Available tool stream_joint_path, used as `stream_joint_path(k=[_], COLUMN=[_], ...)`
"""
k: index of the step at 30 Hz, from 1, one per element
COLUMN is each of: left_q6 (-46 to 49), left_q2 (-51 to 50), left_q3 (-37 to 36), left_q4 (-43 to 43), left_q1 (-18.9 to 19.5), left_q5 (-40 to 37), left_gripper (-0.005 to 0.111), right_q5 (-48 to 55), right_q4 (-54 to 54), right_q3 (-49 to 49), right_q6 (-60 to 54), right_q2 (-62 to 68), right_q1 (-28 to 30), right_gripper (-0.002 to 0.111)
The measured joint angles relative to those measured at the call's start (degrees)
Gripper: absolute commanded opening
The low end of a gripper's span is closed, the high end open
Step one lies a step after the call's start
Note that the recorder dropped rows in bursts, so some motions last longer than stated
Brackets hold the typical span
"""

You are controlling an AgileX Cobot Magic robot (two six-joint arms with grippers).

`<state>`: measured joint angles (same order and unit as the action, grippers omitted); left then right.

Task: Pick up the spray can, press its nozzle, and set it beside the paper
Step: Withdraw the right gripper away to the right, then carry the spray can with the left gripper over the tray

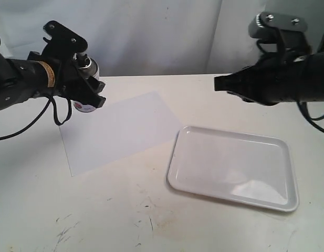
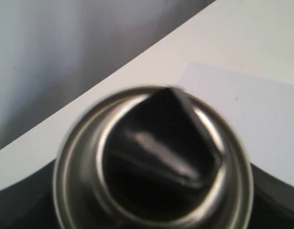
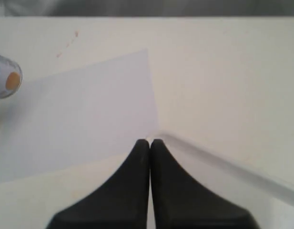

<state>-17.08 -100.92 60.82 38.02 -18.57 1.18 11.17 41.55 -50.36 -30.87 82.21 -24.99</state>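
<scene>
The left gripper [image 1: 84, 86] was clamped round the spray can [image 1: 87, 106] and held it clear of the table [image 1: 98, 220], off the paper [image 1: 117, 131] corner at about 10 o'clock. The right gripper [image 3: 150, 141] had its jaws pressed together on nothing and hung above the far edge of the tray [image 1: 288, 202], well apart from the can. The tray lay at about 4 o'clock from the paper, just beside it.

By these views the pick-up looked done. Nothing touched the nozzle [image 2: 161, 143], so the press seemingly remained, as did setting the can down beside the sheet. Whether any spray had been let out could not be told.

Much was concealed. In the exterior view the left fingers covered most of the can's body, leaving only its silver top and its base. The left wrist view was blurred and filled by the silver dome and black button; the jaws hardly showed there. The right wrist view cut the can off at its edge, with only an orange and a blue dot visible
</scene>
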Motion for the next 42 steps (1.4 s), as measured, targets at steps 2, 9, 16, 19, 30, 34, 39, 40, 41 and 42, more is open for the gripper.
stream_joint_path(k=[2, 9, 16, 19, 30, 34, 39, 40, 41, 42], left_q6=[-1.7, -6.1, -10.5, -10.6, -25.3, -30.4, -33.0, -33.2, -33.3, -33.3], left_q2=[1.1, 4.7, 6.5, 6.6, 6.6, 6.1, 2.2, 0.5, -1.2, -2.0], left_q3=[-0.8, -4.0, -4.9, -4.9, -5.0, -5.0, -5.0, -5.0, -5.0, -5.0], left_q4=[0.0, 0.7, 3.0, 3.4, 11.5, 17.2, 21.0, 22.3, 23.6, 24.1], left_q1=[0.0, 0.0, -3.4, -6.5, -8.7, -8.7, -8.7, -8.7, -8.7, -8.7], left_q5=[1.4, 4.5, 6.2, 7.0, 19.9, 24.7, 33.6, 36.6, 39.2, 40.5], left_gripper=[0.0, 0.0, 0.0, 0.0, 0.0, 0.0, 0.0, 0.0, 0.0, 0.0], right_q5=[-5.7, -24.5, -30.6, -29.1, -21.2, -24.0, -24.7, -24.3, -23.9, -23.9], right_q4=[-0.8, -1.3, -1.3, -1.3, 6.5, 8.2, 8.6, 8.6, 8.8, 8.8], right_q3=[4.1, 18.3, 21.3, 21.3, 26.9, 28.3, 28.3, 28.3, 28.3, 28.3], right_q6=[0.6, -2.3, -13.1, -15.8, -16.7, -16.7, -16.8, -16.9, -16.9, -16.9], right_q2=[-5.2, -18.3, -23.0, -24.1, -24.6, -25.6, -26.3, -26.4, -26.4, -26.4], right_q1=[0.0, 0.0, 0.0, 0.0, 0.0, 0.0, 0.0, 0.0, 0.0, 0.0], right_gripper=[0.0, 0.0, 0.0, 0.0, 0.0, 0.0, 0.0, 0.0, 0.0, 0.0])
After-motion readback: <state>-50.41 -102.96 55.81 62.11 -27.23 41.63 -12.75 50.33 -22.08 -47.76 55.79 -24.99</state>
